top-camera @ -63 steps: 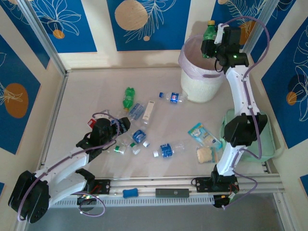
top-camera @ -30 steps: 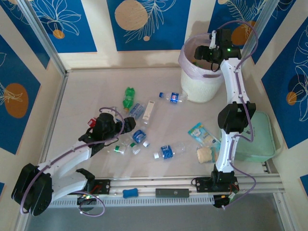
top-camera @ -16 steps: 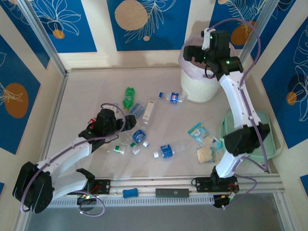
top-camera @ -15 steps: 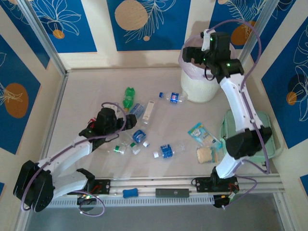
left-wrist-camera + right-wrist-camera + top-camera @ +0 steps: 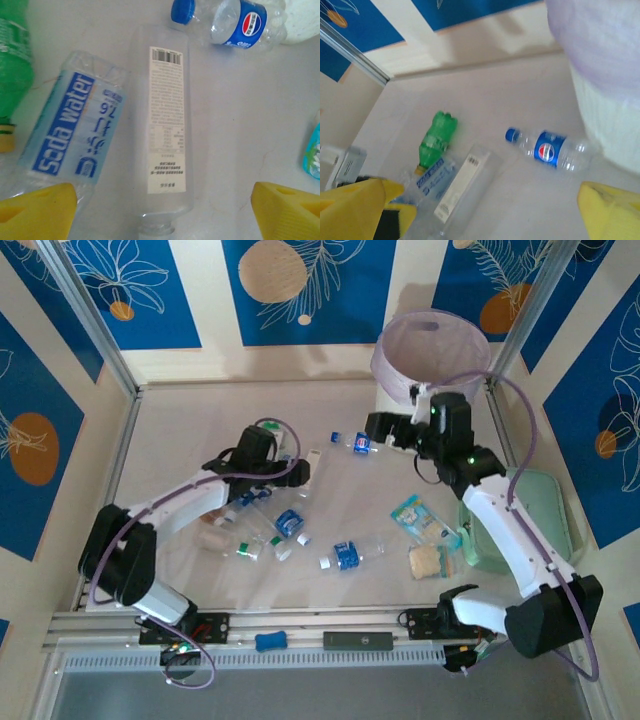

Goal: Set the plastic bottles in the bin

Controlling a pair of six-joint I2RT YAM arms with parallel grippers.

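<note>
Spread wide: left end effector (image 5: 160, 214), right end effector (image 5: 487, 207).

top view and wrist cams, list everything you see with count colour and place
bin: one, white, pink-lilac liner, far right
pepsi bottle: one, clear, blue label and cap, lying left of the bin
green bottle: one, green, yellow cap, left of centre
soda water bottle: one, clear, blue label, beside the green bottle
white-label bottle: one, clear, beside the soda water bottle
front bottles: at least two, clear, blue labels, near centre
snack packet: one, blue-and-white, right of centre
biscuit piece: one, tan, near right
case: one, mint green, right edge
left gripper: open, over the white-label bottle
right gripper: open, empty, beside the bin
</note>
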